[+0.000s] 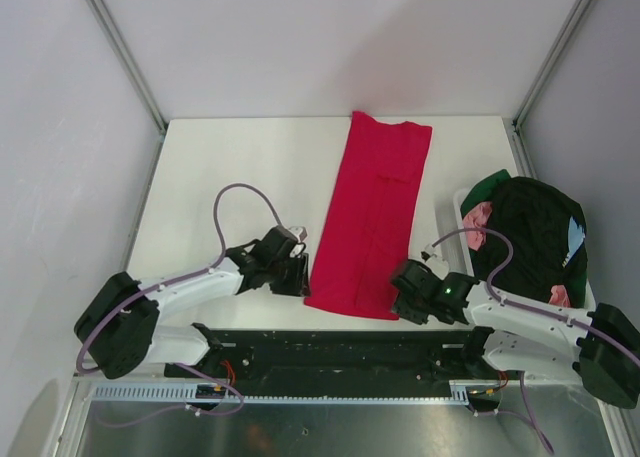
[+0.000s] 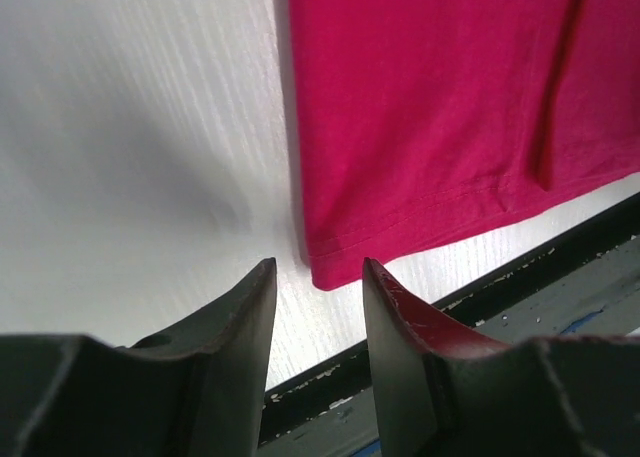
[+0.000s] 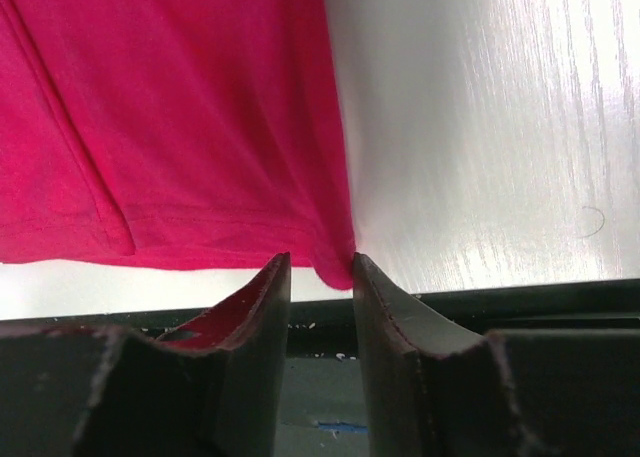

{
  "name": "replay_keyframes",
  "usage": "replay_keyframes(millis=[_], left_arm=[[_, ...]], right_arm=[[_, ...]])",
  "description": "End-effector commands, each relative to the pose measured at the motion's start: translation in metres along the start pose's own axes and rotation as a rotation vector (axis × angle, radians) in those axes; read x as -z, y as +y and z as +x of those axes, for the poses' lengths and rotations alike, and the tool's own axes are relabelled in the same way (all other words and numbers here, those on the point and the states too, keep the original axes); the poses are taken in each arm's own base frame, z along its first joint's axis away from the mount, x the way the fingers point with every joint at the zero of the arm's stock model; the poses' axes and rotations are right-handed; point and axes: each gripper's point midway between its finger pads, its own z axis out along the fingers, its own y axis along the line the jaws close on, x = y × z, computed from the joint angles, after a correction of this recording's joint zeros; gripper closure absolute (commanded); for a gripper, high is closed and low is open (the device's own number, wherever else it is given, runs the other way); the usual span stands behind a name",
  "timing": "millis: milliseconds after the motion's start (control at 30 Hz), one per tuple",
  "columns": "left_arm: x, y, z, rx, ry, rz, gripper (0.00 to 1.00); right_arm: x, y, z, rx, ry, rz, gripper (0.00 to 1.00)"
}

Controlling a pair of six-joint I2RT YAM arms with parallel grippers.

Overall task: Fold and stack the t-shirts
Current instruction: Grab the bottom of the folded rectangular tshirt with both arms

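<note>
Red t-shirt (image 1: 370,217) lay on the table (image 1: 230,167) as a long strip, its long axis running away from the arms. One near hem corner sat just ahead of each gripper. Left gripper (image 2: 318,277) and right gripper (image 3: 318,269) stood parted, grasping nothing.

End effectors (image 2: 319,264) (image 3: 320,258) low, seemingly parted.

Red t-shirt (image 2: 440,107): cut off at the top and right edges of the left wrist view, top and left of the right wrist view. White tub (image 1: 457,209), right side: largely hidden under heaped t-shirts (image 1: 535,227); their count indeterminable.
</note>
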Motion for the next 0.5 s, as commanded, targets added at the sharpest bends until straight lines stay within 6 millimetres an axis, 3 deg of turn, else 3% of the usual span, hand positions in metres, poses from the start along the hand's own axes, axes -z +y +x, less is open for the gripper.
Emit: replay_keyframes(millis=[0, 467], left_arm=[[-0.002, -0.011, 0.002, -0.008, -0.001, 0.039, 0.56], [-0.017, -0.009, 0.013, -0.023, 0.044, 0.023, 0.64]], right_arm=[[0.002, -0.011, 0.002, -0.014, -0.014, 0.027, 0.63], [-0.011, -0.015, 0.01, -0.039, -0.008, 0.028, 0.66]])
